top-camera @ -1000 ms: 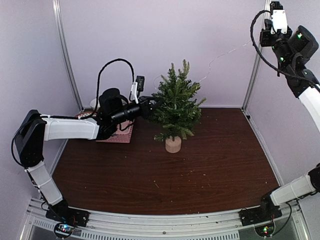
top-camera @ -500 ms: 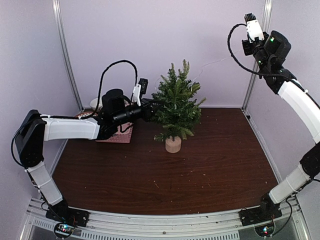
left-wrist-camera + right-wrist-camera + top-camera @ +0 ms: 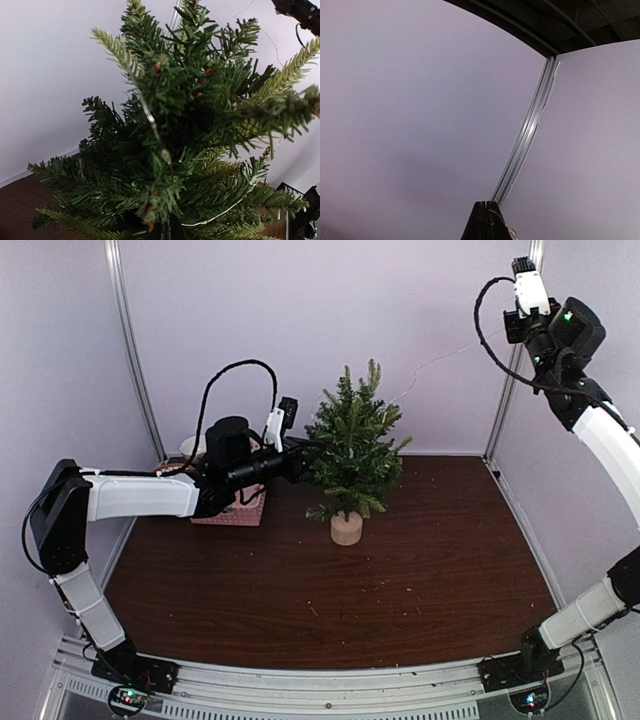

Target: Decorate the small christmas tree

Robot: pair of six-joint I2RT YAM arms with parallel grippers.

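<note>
Reaching into the small christmas tree (image 3: pixel 352 455), left pincer (image 3: pixel 305 452), shut; right pincer (image 3: pixel 487 216) pinches thin wire (image 3: pixel 440 358).

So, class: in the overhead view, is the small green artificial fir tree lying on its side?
No, the small green artificial fir tree stands upright on its pale round wooden stump.

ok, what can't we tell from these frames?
- left gripper: from above its tips are buried in the tree, and the left wrist view shows mostly needles. Shut, but whether on anything is unknown.
- right gripper: the bottom edge of the right wrist view cuts off all but its closed dark tips.
- wire: too thin from above to trace to either end.
- basket: mostly behind the left arm; contents hidden.
</note>
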